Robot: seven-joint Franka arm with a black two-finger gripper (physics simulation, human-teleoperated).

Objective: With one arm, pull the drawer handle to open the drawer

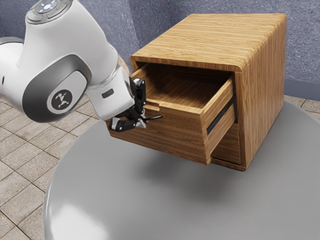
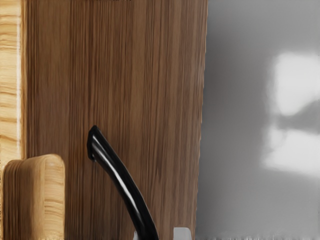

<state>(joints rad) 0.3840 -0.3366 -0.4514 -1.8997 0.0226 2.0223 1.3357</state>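
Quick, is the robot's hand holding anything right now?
Gripper: at the handle; whether it is open or closed on it cannot be told.

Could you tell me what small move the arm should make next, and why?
Probably a short, straight pull away from the cabinet: the pincer sits at the black handle, and the drawer is well out, its rear part inside.
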